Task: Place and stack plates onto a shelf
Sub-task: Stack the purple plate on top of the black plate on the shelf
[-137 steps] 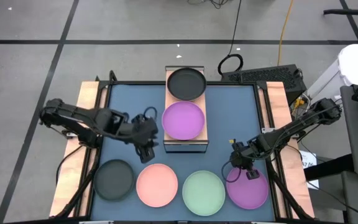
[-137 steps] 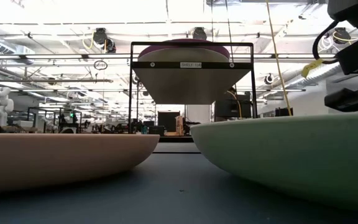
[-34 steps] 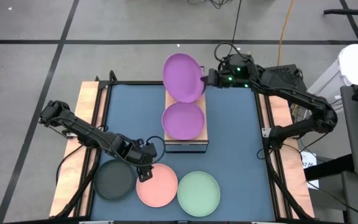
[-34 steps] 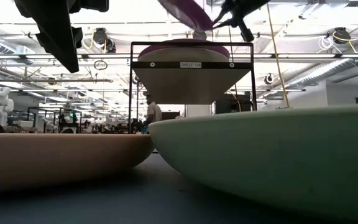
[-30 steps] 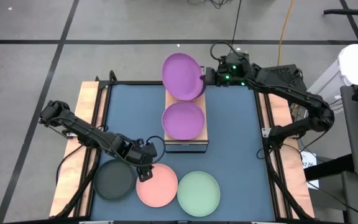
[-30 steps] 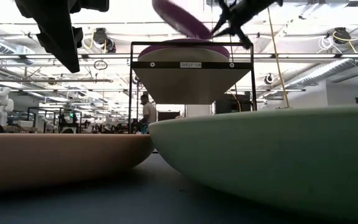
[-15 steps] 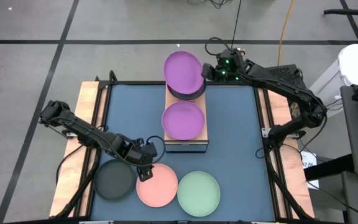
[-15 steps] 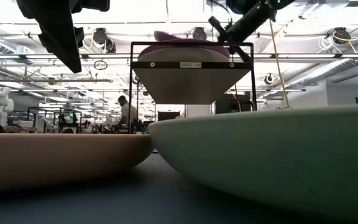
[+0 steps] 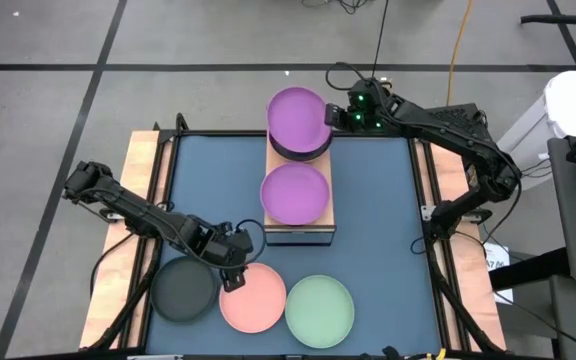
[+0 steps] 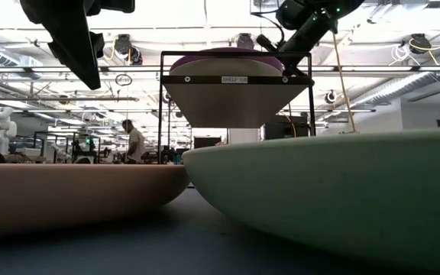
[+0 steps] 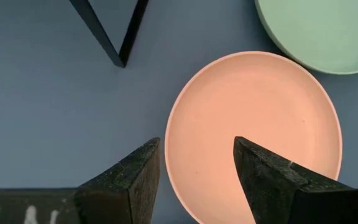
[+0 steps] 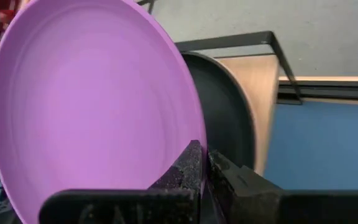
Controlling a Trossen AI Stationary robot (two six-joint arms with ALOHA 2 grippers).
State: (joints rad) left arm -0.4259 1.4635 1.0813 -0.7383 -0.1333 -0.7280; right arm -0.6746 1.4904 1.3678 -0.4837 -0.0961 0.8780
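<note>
My right gripper (image 9: 334, 117) is over the far end of the shelf (image 9: 298, 233), shut on a purple plate (image 9: 297, 115). That plate hangs tilted over a black plate (image 9: 298, 152) on the shelf's far half. A second purple plate (image 9: 294, 193) lies on the shelf's near half. My left gripper (image 11: 194, 163) is open above the left rim of the pink plate (image 11: 253, 134), one finger on each side of the rim and clear of it. On the mat lie a black plate (image 9: 183, 289), the pink plate (image 9: 253, 297) and a mint green plate (image 9: 319, 310). My right gripper pinches the purple plate's rim (image 12: 190, 132) on its right-hand side, one finger on the inner face and one on the underside. The fingers slant down from the table's right. The plate is tilted above the black plate (image 12: 229, 118); whether they touch I cannot tell.
The dark blue mat (image 9: 378, 220) has free room on both sides of the shelf. Wooden table strips (image 9: 140, 170) flank the mat. Cables and a keyboard (image 9: 428, 122) lie beyond the far right corner. A person walks in the room far behind the table (image 10: 134, 141).
My right gripper has moved up and toward the table's left and far side, carrying the purple plate from the mat's near right to a tilted pose over the black plate. My left gripper has moved down.
</note>
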